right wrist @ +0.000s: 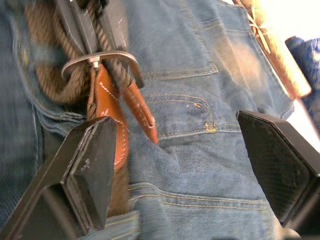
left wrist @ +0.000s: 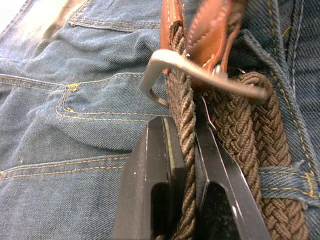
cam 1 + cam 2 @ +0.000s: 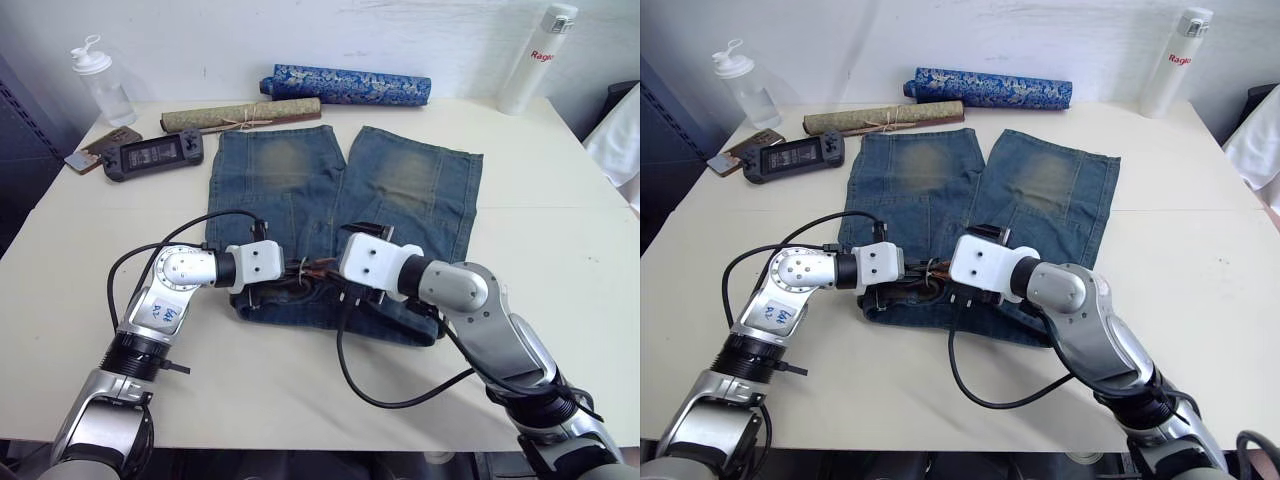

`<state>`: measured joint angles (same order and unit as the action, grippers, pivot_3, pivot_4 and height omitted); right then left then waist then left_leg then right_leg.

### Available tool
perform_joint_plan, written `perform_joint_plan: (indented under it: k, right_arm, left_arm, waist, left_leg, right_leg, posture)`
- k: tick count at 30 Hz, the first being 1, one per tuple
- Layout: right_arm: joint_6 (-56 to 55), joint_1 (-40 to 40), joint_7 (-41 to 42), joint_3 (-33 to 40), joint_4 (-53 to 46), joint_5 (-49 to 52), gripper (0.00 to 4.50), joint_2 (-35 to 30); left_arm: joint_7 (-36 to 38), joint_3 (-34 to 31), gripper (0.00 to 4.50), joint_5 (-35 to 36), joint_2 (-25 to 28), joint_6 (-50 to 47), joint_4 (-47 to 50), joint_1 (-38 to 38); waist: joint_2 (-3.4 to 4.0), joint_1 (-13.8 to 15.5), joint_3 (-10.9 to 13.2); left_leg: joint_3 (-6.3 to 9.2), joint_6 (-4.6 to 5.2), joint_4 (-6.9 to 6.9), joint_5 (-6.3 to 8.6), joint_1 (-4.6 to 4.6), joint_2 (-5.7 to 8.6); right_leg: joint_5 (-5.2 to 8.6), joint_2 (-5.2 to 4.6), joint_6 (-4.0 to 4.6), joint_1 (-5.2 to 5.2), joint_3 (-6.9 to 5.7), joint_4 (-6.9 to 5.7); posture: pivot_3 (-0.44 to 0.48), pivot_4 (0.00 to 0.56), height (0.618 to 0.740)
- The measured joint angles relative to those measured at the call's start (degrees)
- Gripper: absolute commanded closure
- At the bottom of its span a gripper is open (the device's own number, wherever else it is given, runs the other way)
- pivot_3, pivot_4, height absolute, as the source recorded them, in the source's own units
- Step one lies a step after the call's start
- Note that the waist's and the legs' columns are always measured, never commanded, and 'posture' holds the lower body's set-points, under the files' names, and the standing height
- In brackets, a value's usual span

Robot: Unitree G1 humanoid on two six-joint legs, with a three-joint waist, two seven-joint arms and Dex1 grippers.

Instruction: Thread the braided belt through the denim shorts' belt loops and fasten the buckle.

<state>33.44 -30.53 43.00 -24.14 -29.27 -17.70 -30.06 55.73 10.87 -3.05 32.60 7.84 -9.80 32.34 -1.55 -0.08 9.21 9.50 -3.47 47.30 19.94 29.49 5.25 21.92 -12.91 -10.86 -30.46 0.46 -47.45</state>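
The denim shorts (image 3: 400, 180) lie flat on the table, legs pointing away and waistband toward me. The braided belt (image 2: 235, 125) runs along the waistband and passes under a belt loop (image 2: 285, 175). The silver buckle (image 2: 165, 57) sits at mid-waistband, with the strap and tan leather tip (image 1: 142, 112) through its frame. My left gripper (image 2: 185, 125) is shut on the braided strap just short of the buckle. My right gripper (image 1: 185, 135) hovers open over the shorts beside the buckle (image 1: 100, 57), its fingers wide apart and holding nothing. Both grippers meet at the waistband (image 3: 320, 275).
Behind the shorts lie a blue patterned roll (image 3: 345, 85) and a tan roll (image 3: 240, 115). A handheld console (image 3: 155, 155) and a clear bottle (image 3: 100, 80) are at the back left. A white bottle (image 3: 535, 55) stands back right. A black cable (image 3: 390, 395) loops near the front edge.
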Motion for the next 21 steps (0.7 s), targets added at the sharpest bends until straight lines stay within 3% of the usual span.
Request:
perform_joint_plan:
  k: [11, 14, 19, 21]
  right_arm:
    - [-6.8, -0.4, -1.2, -0.8, 4.9, -2.1, 0.42, 0.6]
    - [-7.1, -0.4, -0.9, -1.7, 4.9, -2.5, 1.71, 0.7]
    - [-7.1, 0.1, 0.0, -2.9, 4.9, -2.7, 4.30, 1.4]
    - [-7.0, 0.5, 0.2, -3.0, 4.9, -2.7, 4.47, 1.4]
  left_arm:
    - [-0.7, 2.0, 4.50, -4.4, 1.1, 7.2, -0.4, 1.1]
    - [-0.9, 2.0, 4.50, -4.5, 1.1, 7.4, -0.7, 1.2]
    - [-1.1, 2.3, 4.50, -4.8, 1.1, 8.0, -2.0, 2.1]
    - [-1.4, 2.3, 4.50, -5.3, 1.2, 8.3, -2.3, 2.3]
  waist:
    - [0.00, 0.0, 0.0]
    - [0.00, 0.0, 0.0]
    - [0.00, 0.0, 0.0]
    - [0.00, 0.0, 0.0]
  left_leg:
    - [0.01, 0.00, 0.00, 0.00, 0.01, 0.00]
    - [0.01, 0.00, 0.00, 0.00, 0.01, 0.00]
    - [0.02, 0.01, 0.00, 0.00, 0.01, 0.00]
    - [0.02, 0.01, 0.00, 0.00, 0.01, 0.00]
  right_leg:
    - [0.00, 0.02, 0.00, 0.00, 0.00, -0.01]
    - [0.00, 0.02, 0.00, 0.00, 0.00, -0.01]
    - [0.00, 0.03, 0.00, 0.00, 0.00, -0.02]
    - [0.00, 0.03, 0.00, 0.00, 0.00, -0.03]
  posture:
    - [0.000, 0.150, 0.637]
    - [0.000, 0.150, 0.637]
    - [0.000, 0.150, 0.637]
    - [0.000, 0.150, 0.637]
